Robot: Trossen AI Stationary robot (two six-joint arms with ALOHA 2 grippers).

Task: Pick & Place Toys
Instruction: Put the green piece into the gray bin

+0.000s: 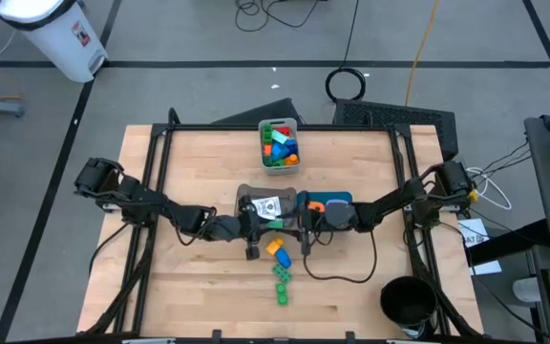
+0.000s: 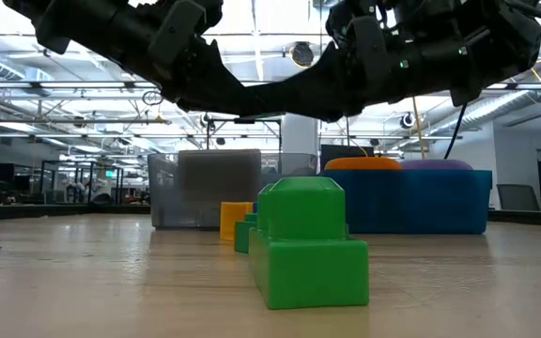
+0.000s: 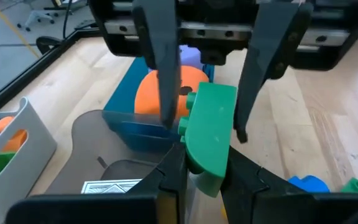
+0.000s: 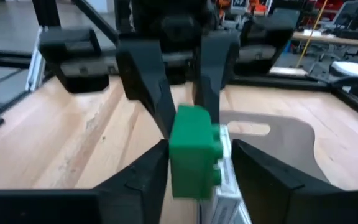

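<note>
Clamping a green brick (image 3: 210, 124) between its two dark fingers, the left gripper (image 3: 202, 152) is clenched tight on the brick's lower end. It holds the brick off the table, with the studded side turned toward one finger.

The right gripper (image 4: 199, 149) faces it head-on at the middle of the table, and its jaws straddle the same brick from the opposite side. They stand apart – one finger lies close against the brick's smooth face, while the other shows a slim gap to the studs – so this gripper is released, not yet pinching.

Under the left jaws lies a grey bin (image 3: 86, 130) with a white-edged card (image 3: 110, 186) flat in it. Just past the fingertips, beneath the right gripper's fingers, sits a teal bin (image 3: 126, 121) holding an orange and a purple rounded object.

A blue and a yellow brick (image 1: 277, 250) rest on the bare wood near the meeting jaws, on the table's front side. Two loose green bricks (image 1: 282, 274) sit a little farther out in the same line.

Well apart from both grippers, at the table's far edge, a pale grey bin (image 1: 263, 143) is packed with mixed bricks (image 1: 280, 148) – blue, green and orange.
</note>
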